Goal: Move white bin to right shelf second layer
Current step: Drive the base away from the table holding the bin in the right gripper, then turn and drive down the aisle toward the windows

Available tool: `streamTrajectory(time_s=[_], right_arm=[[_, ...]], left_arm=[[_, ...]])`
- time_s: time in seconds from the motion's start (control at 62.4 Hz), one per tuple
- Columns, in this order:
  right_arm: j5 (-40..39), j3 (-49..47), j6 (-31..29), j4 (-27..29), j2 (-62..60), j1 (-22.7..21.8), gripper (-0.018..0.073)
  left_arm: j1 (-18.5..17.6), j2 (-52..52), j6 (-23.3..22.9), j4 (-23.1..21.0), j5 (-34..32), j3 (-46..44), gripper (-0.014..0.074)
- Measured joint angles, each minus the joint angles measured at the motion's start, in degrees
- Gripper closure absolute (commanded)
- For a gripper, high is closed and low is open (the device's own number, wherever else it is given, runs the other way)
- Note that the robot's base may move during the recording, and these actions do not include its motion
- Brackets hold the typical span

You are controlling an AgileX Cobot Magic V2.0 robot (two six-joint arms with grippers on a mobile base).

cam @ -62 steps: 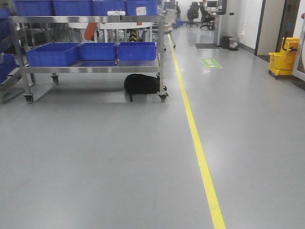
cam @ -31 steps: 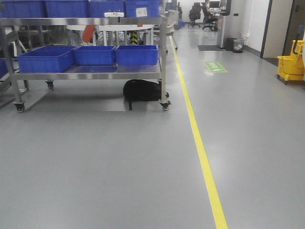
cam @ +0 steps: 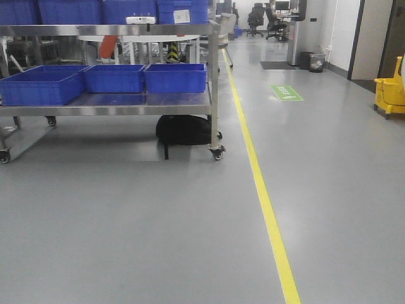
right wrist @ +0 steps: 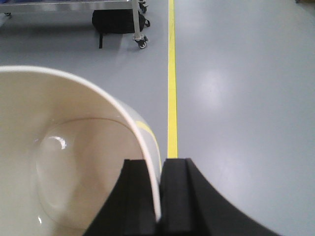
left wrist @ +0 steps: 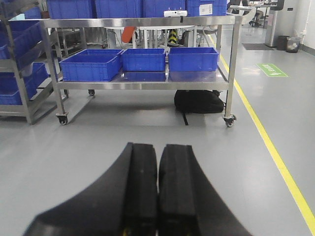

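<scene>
White bin (right wrist: 74, 172) filled the right wrist view: glossy cream plastic, smooth inside, a rounded base catching a highlight, its thin curved rim clamped between the two black fingers of the right gripper (right wrist: 158, 167). It hung over the grey floor (cam: 126, 221), just beside the yellow line (cam: 266, 202). The left gripper (left wrist: 158, 152) had its fingers pressed together with nothing between them.

Out front, one steel cart (cam: 126, 109) carried three blue crates (cam: 114, 78) on its lower level, with more on top cut off by the frame. One black bag (cam: 183, 130) lay under it. One green floor mark (cam: 286, 92) and one yellow mop bucket (cam: 391, 95) showed to the right.

Against half a second before, the cart had slid left and loomed larger, its left leg now partly out of frame, and the bucket sat partly cut off at the right edge.
</scene>
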Motion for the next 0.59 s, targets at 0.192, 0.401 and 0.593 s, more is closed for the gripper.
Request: streamTrajectory(time_s=[0.192,0.401,0.593], right_arm=[[0.00,0.00,0.00,0.00,0.00,0.00,0.0504],[0.00,0.00,0.00,-0.15,0.00,0.00,0.0504],[0.00,0.00,0.00,-0.25,0.00,0.00,0.0504]], left_arm=[[0.00,0.00,0.00,0.00,0.00,0.00,0.0512],[0.00,0.00,0.00,0.00,0.00,0.00,0.0512],[0.00,0.00,0.00,0.00,0.00,0.00,0.0512]])
